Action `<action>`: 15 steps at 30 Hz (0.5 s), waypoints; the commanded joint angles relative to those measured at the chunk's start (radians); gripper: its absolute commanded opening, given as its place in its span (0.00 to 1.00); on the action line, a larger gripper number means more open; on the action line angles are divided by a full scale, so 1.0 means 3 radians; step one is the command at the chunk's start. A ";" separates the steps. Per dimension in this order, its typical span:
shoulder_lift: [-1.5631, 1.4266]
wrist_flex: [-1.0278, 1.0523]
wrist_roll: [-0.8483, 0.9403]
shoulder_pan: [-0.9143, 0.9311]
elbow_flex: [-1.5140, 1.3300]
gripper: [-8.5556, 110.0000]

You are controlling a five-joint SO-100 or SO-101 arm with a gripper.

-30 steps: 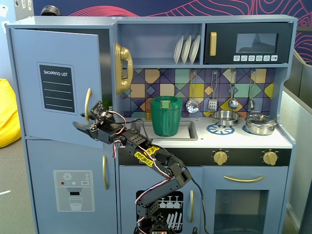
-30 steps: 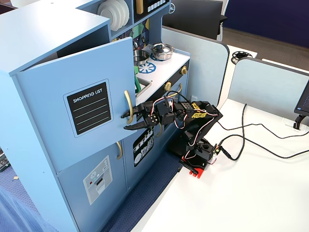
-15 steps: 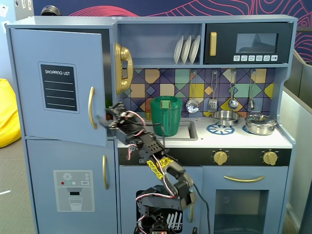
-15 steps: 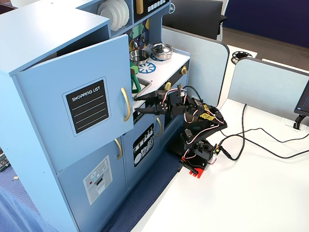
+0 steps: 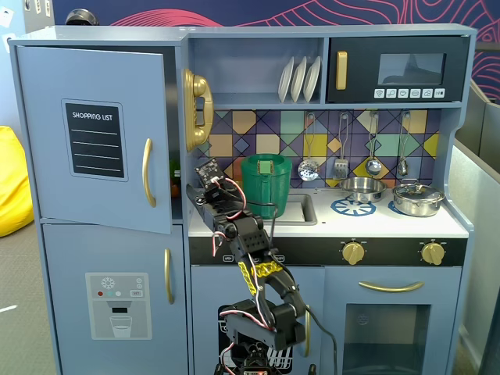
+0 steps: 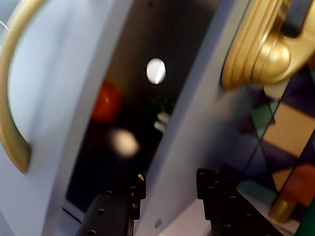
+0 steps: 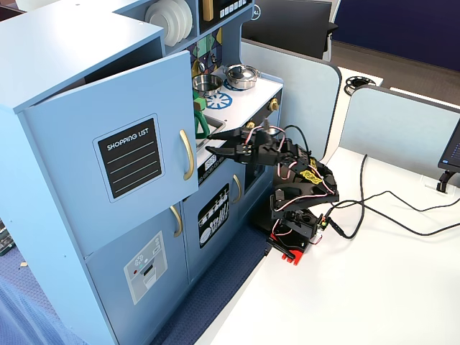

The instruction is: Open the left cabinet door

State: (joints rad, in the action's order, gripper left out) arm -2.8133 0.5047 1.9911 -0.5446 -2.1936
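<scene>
The left cabinet door point(image 5: 47, 156), blue-grey with a black "SHOPPING LIST" panel and a curved gold handle point(image 5: 147, 172), stands partly open. A dark gap shows along its handle side. It also shows ajar in the other fixed view point(image 7: 72, 144), with its handle point(image 7: 186, 154). My gripper point(image 5: 195, 191) is open and empty, just right of the door's free edge point(image 7: 213, 146). In the wrist view the gripper point(image 6: 170, 178) points at the gap. Its left finger point(image 6: 118, 206) is in front of the opening between the door point(image 6: 59, 98) and the cabinet wall point(image 6: 197, 128). The handle point(image 6: 10, 98) is at far left.
A gold toy phone point(image 5: 197, 109) hangs on the wall just above the gripper. A green container point(image 5: 266, 183) sits in the sink behind the arm. An orange item point(image 6: 106, 102) lies inside the cabinet. The dispenser door point(image 5: 117, 305) is below. Cables point(image 7: 388, 208) trail over the white table.
</scene>
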 commanded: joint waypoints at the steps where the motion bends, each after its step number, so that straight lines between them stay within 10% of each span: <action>1: 0.0348 -0.0276 0.0015 0.0005 0.0123 0.10; 15: 0.0660 -0.0874 0.0665 -0.1212 0.0225 0.10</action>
State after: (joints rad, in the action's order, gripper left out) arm -2.6124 0.3007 2.1445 -0.7747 -2.1936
